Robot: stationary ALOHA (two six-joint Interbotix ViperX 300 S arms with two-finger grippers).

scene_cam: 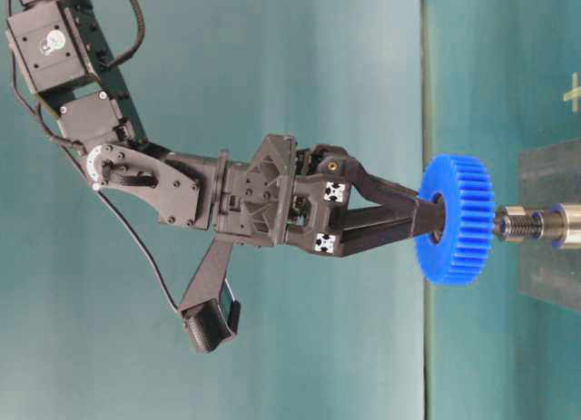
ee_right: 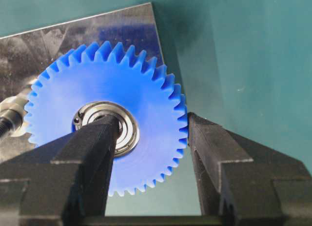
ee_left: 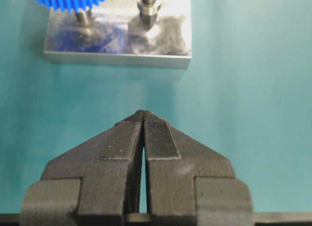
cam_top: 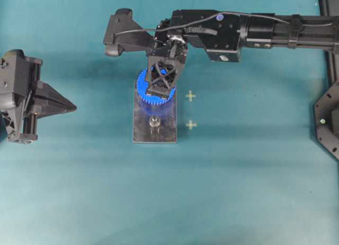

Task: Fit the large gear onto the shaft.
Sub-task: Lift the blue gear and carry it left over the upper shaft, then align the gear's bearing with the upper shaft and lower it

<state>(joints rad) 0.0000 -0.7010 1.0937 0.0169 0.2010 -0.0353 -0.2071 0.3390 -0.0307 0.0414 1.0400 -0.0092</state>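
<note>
Gear (ee_right: 112, 133) is gripped between hub and rim by the right gripper (ee_right: 151, 138), held above the shaft (scene_cam: 522, 226); left gripper (ee_left: 144, 138) is clenched, empty.

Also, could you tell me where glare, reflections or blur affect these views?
Overhead: the plate mirrors a blue tint below the gear. Left wrist: the plate is smeared with bright glare and a blue reflection, slightly soft; the claw is sharp. Right wrist: gear crisp, claw fingers dark. Table-level: picture lies sideways, evenly lit.
</note>
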